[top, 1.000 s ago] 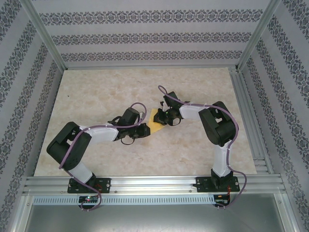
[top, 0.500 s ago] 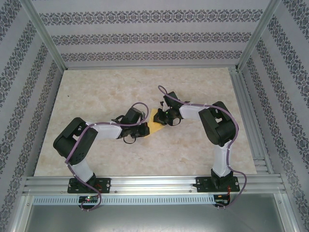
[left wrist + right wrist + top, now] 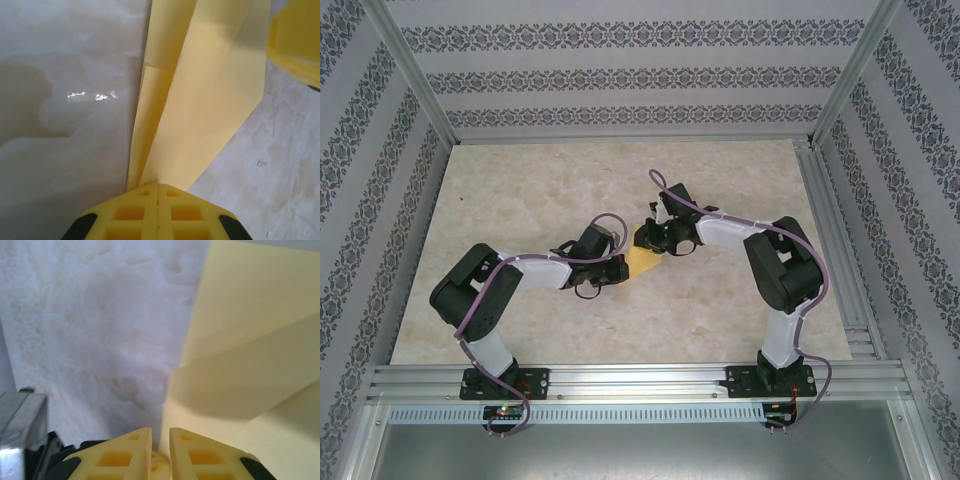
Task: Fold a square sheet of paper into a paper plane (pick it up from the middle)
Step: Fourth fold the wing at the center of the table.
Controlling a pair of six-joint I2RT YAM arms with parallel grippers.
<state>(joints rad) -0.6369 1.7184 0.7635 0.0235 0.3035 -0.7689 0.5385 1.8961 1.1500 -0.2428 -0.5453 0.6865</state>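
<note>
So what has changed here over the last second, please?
First the left arm swung its elbow rightward, then held. Next the right arm drew its elbow toward the near edge, and the right gripper crept slightly farther away. The left gripper, shut on the paper, kept its place, as did the paper.

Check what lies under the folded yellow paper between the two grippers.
The marbled table shows all around the paper plane, and one of the plane's own lower folds peeks out along its left edge. Whatever lies directly beneath the paper is covered.
</note>
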